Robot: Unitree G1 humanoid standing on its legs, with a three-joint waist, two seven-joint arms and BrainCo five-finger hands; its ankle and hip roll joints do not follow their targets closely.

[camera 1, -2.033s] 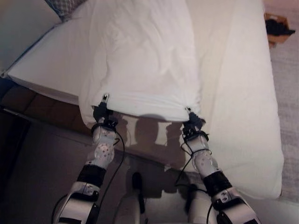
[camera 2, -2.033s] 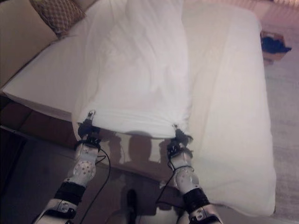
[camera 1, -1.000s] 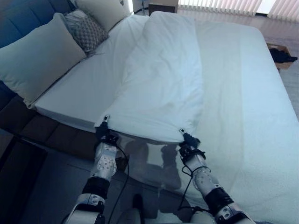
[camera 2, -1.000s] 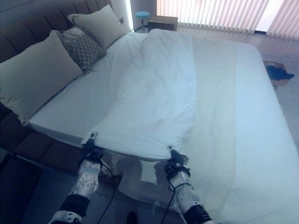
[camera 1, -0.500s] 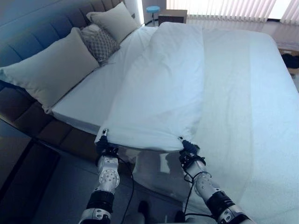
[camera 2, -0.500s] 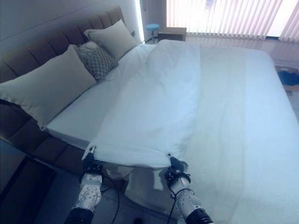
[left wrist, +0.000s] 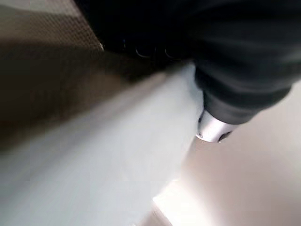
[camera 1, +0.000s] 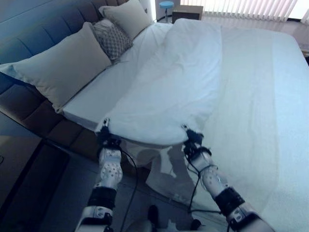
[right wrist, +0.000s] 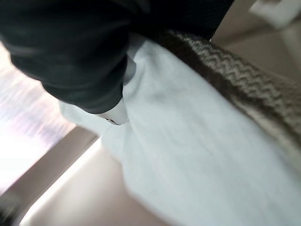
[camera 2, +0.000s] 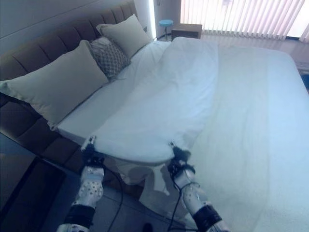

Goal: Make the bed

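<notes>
A white duvet (camera 1: 178, 82) lies folded in a long strip down the middle of the bed (camera 1: 270, 96). Its near edge is lifted off the mattress, stretched between my two hands. My left hand (camera 1: 105, 139) is shut on the duvet's near left corner at the bed's side edge. My right hand (camera 1: 191, 141) is shut on the near right corner, above the white sheet. In the right wrist view the white cloth (right wrist: 188, 141) runs past my curled hand (right wrist: 80, 61). In the left wrist view, white cloth (left wrist: 117, 155) spreads beside my hand (left wrist: 235, 89).
Two plain pillows (camera 1: 63, 65) (camera 1: 129, 17) and a patterned cushion (camera 1: 112, 37) lean on the padded headboard (camera 2: 43, 58) at the left. A nightstand (camera 1: 186, 12) and round stool (camera 1: 166, 5) stand beyond the bed. Dark floor (camera 1: 43, 193) lies beside the bed at lower left.
The camera has tilted up and shifted, bringing the headboard and pillows into view. Both hands keep hold of the duvet's corners and have carried the edge up and toward the pillows.
</notes>
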